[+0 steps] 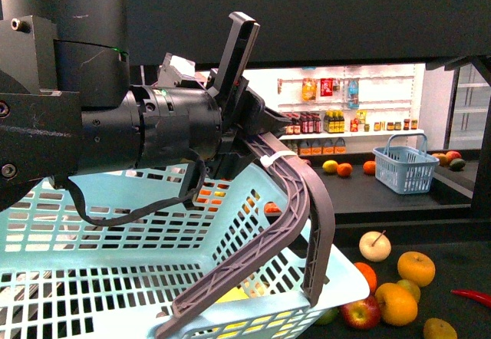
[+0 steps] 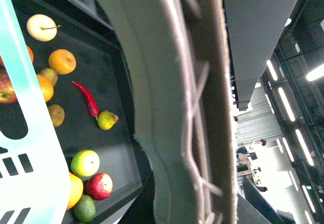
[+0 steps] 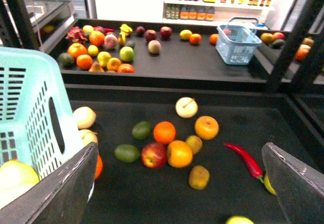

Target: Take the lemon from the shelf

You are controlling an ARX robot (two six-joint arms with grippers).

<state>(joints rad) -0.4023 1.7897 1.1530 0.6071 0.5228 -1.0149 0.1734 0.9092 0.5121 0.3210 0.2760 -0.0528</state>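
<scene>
1. Clamped the left gripper point(image 1: 257, 136) on the grey handle point(image 1: 301, 201) of the pale-blue basket point(image 1: 77, 239), jaws closed near the handle's top, evidently to carry the basket at the tray's edge, ready for fruit.
2. Filled the left wrist view with that handle, being so close to it.
3. Hung the right gripper point(image 3: 179, 150) above the lower tray point(image 3: 152, 198) of the shelf point(image 3: 167, 89), fingers spread wide and empty, presumably to leave room for a fruit between them.
4. Placed the likeliest lemon point(image 3: 194, 144) on that tray: a small yellow fruit touching a larger orange fruit point(image 3: 179, 154), near a red apple point(image 3: 154, 154), apart from both grippers.
5. Judged the crowding the main risk: called for a descent straight over the lemon, so as not to nudge its neighbours or the red chili point(image 3: 243, 159).
6. Could not name something yellow inside the basket.
</scene>
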